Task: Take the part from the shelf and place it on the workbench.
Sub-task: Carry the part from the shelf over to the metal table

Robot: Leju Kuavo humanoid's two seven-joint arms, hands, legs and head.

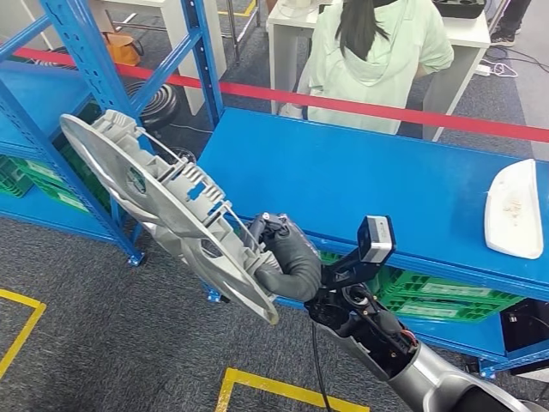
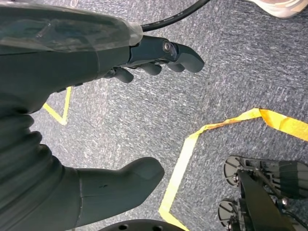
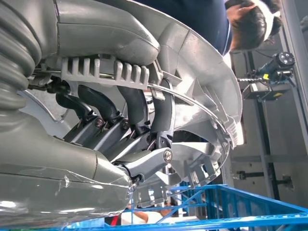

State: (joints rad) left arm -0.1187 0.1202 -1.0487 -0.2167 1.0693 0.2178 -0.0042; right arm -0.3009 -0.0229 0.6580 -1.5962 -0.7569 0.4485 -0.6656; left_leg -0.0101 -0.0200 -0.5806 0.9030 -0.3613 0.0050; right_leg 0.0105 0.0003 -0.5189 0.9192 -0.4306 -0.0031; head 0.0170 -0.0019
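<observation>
- Right hand [image 1: 289,257] is gripping the grey part [image 1: 162,202] at its rim, fingers [image 3: 136,103] curling through the ribbed back.
- Part is hanging tilted in the air beside the blue workbench [image 1: 363,184], off the shelf [image 1: 39,94].
- Left hand [image 2: 109,115] is holding nothing, fingers spread over the floor.

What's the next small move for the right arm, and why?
Probably swing the right hand right and forward over the blue workbench. It grips the silver wheel cover, which hangs tilted over the floor, left of the bench. The white part lies far right, so the near area looks free.
</observation>
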